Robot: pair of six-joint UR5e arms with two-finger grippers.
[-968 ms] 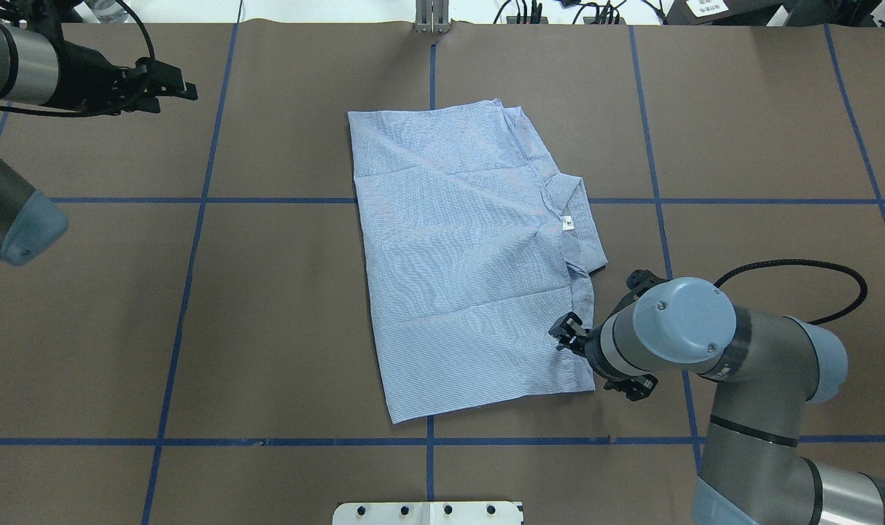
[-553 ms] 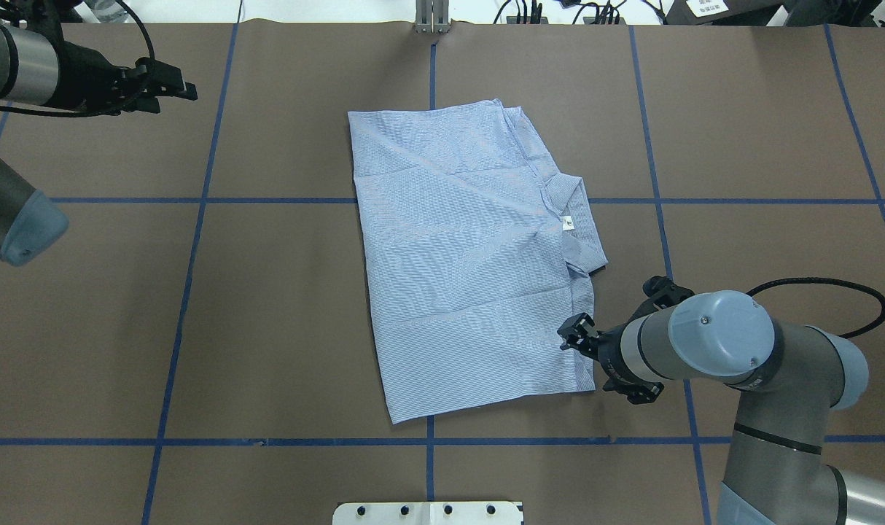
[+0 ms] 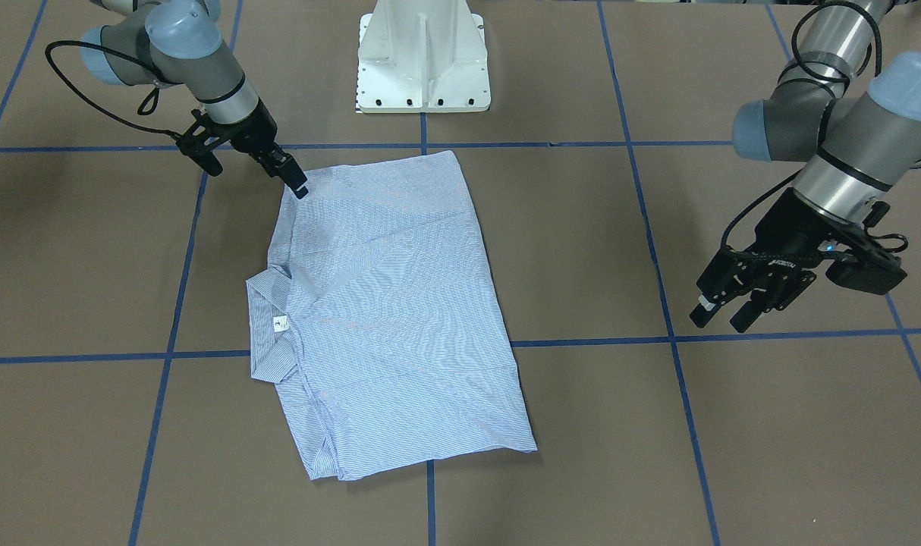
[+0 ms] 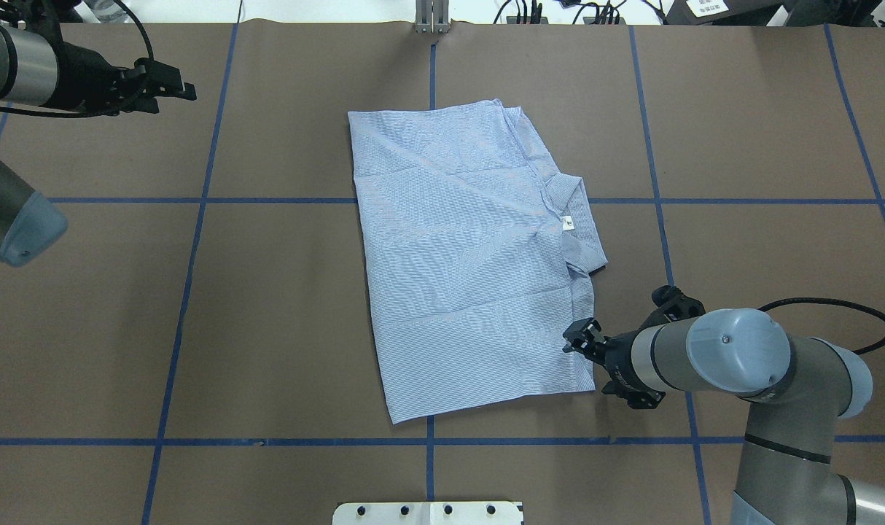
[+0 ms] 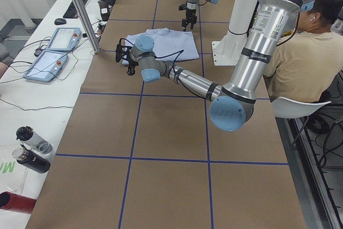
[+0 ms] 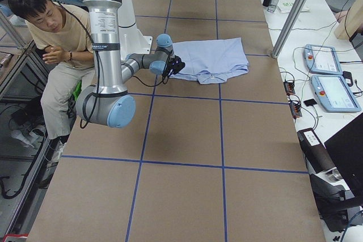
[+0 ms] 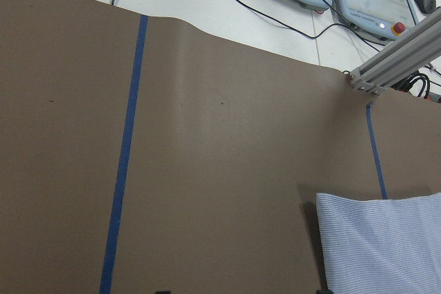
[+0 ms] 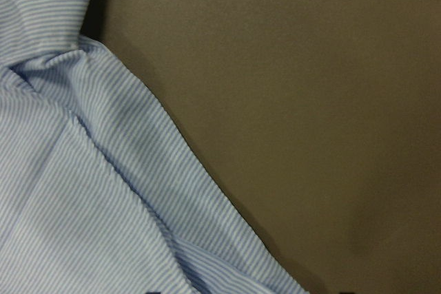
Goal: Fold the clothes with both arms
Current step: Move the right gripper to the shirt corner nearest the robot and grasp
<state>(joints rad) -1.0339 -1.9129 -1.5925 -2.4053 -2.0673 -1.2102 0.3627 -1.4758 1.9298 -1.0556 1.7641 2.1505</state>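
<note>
Brown paper-covered table (image 4: 267, 313) gridded in blue tape; striped button-up shirt (image 4: 464, 262) partly folded at mid-table.

Found the shirt lying flat as a long rectangle, no loose sleeve showing, collar (image 4: 585, 219) jutting from the long edge on the right arm's side. Judged the sleeve and side folds done, with a crosswise fold or two left. Saw the right gripper (image 4: 578, 335) low at that same edge, jaws parted, clamping nothing, tips just at the cloth. Saw the left gripper (image 3: 718, 320) well apart from the shirt over bare paper, jaws likewise apart and empty. Noted a white neck label (image 4: 568, 223) inside the collar, its small dark mark unreadable. Made out white lettering on the left gripper's body, possibly a maker's name.
</note>
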